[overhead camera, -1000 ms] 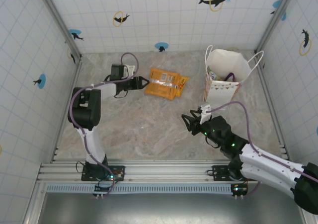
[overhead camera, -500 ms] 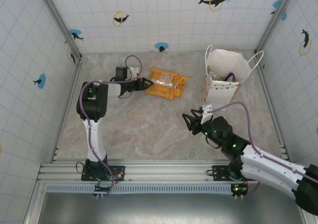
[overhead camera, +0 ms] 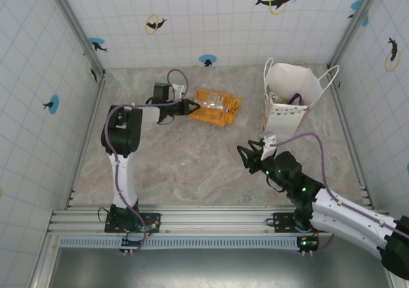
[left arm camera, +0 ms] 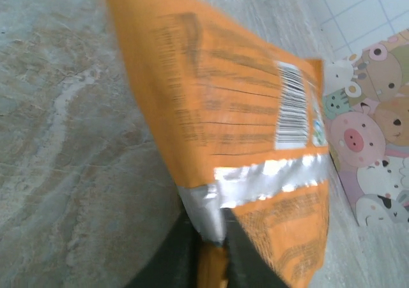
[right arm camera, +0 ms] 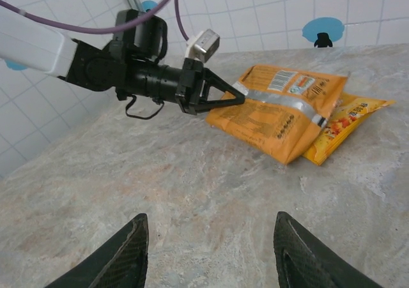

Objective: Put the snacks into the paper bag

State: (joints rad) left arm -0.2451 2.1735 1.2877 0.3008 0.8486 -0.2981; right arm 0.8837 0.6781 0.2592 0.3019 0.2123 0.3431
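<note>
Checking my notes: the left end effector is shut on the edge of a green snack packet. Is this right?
No. The right wrist view shows the left end effector shut on the edge of an orange snack packet, not green.

Counter (overhead camera: pixel 192 173): beige-grey marbled stone-look top, matt, bare across the near and middle ground. Far centre: glossy orange foil snack packet (overhead camera: pixel 208 109) lying flat, back face up, silver seam and barcode showing. It partly overlaps a second, yellower orange snack packet (overhead camera: pixel 234 105), which pokes out at its right end. Far right, well apart from both: tall white paper carrier bag (overhead camera: pixel 285 117), standing upright, mouth open.
</note>
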